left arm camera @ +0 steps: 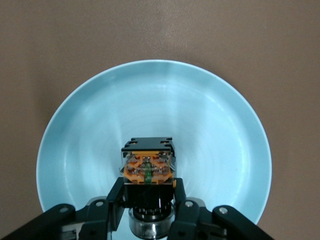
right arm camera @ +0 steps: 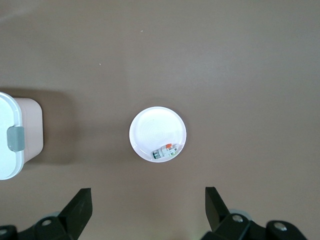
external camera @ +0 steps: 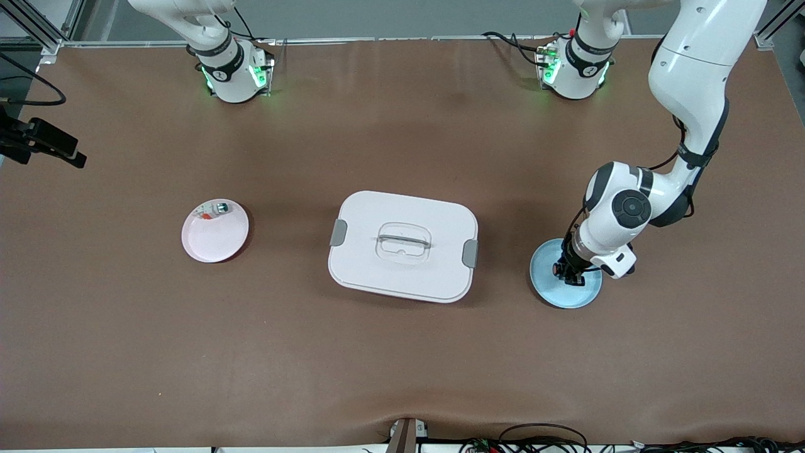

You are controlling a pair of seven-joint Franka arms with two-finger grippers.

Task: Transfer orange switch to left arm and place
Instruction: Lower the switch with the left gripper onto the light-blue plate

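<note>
A small part point(external camera: 212, 211) is seen on the pink plate point(external camera: 215, 242). The white box point(external camera: 403, 246) is set mid-table. The orange switch point(left arm camera: 148, 166) is gripped tight by the left gripper point(external camera: 568, 272) over the blue plate point(external camera: 548, 286). The right gripper point(right arm camera: 148, 204) (jaws spread wide) is held high above the pink plate.

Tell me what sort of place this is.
Probably a robotics lab test bench: two white robot arms bolted along a brown-covered table, aluminium framing at the corners, loose cables at the edge, and staged props such as a large white latched plastic box.
</note>
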